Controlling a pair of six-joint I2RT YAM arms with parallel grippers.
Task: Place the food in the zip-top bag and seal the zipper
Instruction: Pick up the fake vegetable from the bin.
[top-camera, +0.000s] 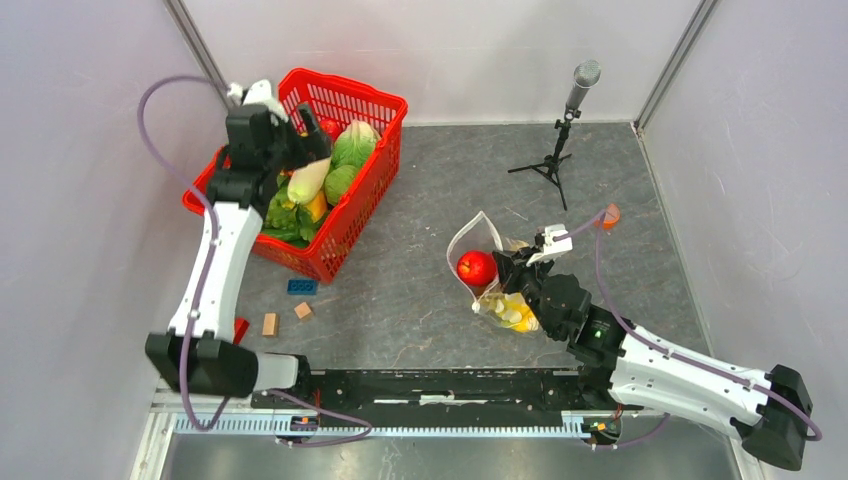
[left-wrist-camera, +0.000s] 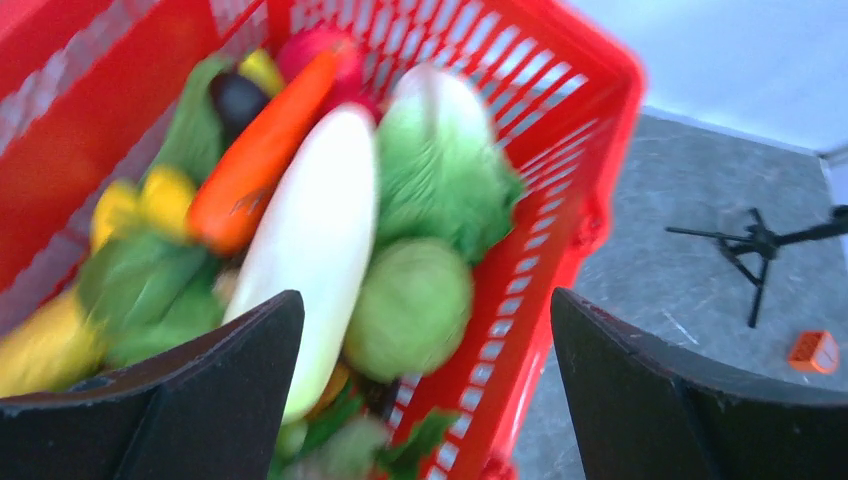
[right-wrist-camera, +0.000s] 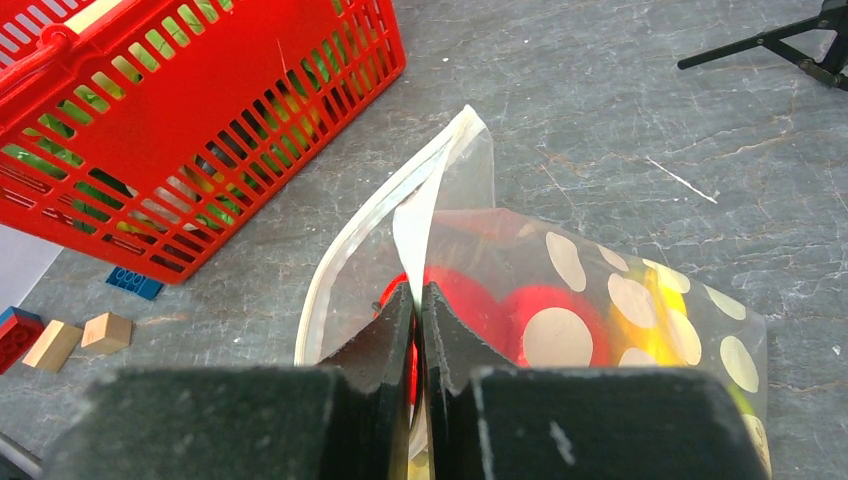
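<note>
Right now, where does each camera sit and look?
Top external: above and behind the arms, looking down on the table; both arms show.
Left wrist: on the left arm, looking down into the red basket; the left gripper, open, frames the bottom.
Right wrist: on the right arm, looking across the zip-top bag; the right gripper pinches its edge.
Shared: all three show the red basket.

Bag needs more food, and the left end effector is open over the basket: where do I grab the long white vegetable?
Probably across its middle, from straight above: the long white vegetable lies on top, slim, with the carrot and cabbage crowding its sides.
</note>
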